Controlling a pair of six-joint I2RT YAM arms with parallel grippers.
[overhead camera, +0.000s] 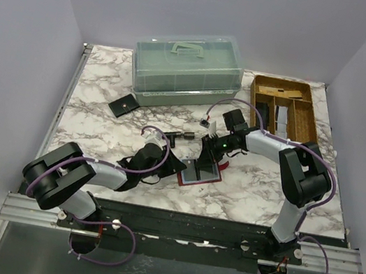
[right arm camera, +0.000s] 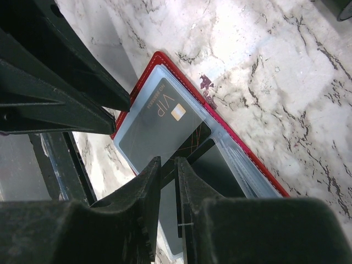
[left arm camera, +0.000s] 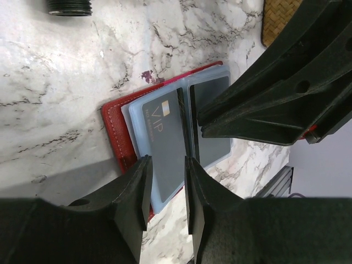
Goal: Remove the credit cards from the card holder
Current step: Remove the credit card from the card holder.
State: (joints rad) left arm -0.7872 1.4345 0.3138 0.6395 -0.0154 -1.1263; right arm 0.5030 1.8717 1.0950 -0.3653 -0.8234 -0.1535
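Currently the grey card (left arm camera: 165,137) sits in a clear sleeve of the card holder (left arm camera: 113,118), which lies open on the surface (left arm camera: 55,82). The left tool (left arm camera: 168,164) is partly open and empty over the sleeve edge. The right tool (right arm camera: 168,165) is nearly closed at the fold, and whether it grips anything cannot be told. Risk: pinching the sleeve together with the card drags the whole holder.

Right gripper (right arm camera: 168,164) crowds left gripper (left arm camera: 168,164) above the card holder (left arm camera: 118,129).

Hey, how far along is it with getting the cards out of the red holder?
Done: the red card holder lies open. In hand: both tools are at it, the left tool over the end of the sleeve holding the grey VIP card, the right tool at the fold. To do: the VIP card sits in its sleeve; no card looks pulled out.
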